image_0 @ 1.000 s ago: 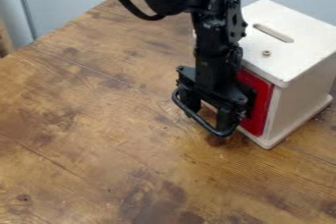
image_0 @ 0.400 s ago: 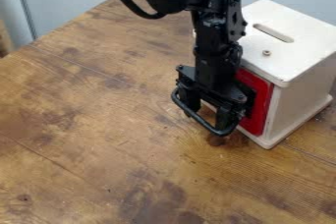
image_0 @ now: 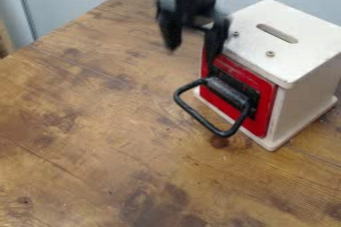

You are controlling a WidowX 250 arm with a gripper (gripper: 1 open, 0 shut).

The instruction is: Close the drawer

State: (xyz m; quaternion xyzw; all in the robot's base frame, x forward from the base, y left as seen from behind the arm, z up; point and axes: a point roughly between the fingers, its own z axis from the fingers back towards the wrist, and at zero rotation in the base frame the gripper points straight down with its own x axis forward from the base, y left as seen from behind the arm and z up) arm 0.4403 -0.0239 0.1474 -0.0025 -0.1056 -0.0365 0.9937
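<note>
The red drawer (image_0: 258,102) sits in the pale wooden housing (image_0: 296,60), its red front panel about flush with the housing's face. A black plate (image_0: 230,88) on the front carries a large black loop handle (image_0: 201,115) that sticks out forward. My gripper (image_0: 193,40) is motion-blurred, raised above and to the left of the drawer and clear of the handle. Its two dark fingers (image_0: 170,32) stand apart with nothing between them.
The housing has a slot (image_0: 280,34) on top and stands at the right of a worn wooden table (image_0: 94,121). The table's far edge meets a pale wall behind.
The gripper was down over the loop handle at the drawer front. It has now lifted up and back, away from the handle, and the arm has left most of the view.
</note>
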